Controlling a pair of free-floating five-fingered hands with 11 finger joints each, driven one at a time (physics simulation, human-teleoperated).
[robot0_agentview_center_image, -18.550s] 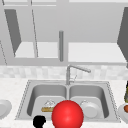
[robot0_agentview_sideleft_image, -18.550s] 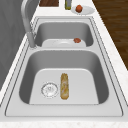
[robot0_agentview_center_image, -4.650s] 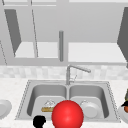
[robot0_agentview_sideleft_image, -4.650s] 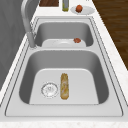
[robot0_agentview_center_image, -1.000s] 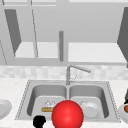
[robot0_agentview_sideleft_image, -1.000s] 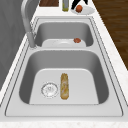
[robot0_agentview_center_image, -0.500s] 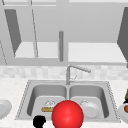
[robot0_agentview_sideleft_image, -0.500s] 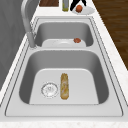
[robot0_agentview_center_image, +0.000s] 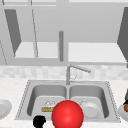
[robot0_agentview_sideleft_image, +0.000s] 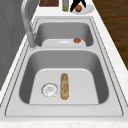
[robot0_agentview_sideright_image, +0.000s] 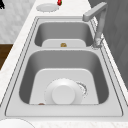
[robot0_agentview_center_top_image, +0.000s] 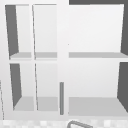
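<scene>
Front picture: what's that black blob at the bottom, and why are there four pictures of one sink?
That blob is the robot's left hand. The robot is just two floating black hands in a computer-drawn kitchen. Its right hand is at the far end in the left side view, right by a small orange ball on a plate. I can't tell whether it grips the ball. Four cameras took the pictures: one faces the sink from the front, one looks along it from each side, and one looks up at the wall cabinet. A bread stick lies in the left basin and a white dish in the right. The big red ball is close to the front camera.
</scene>
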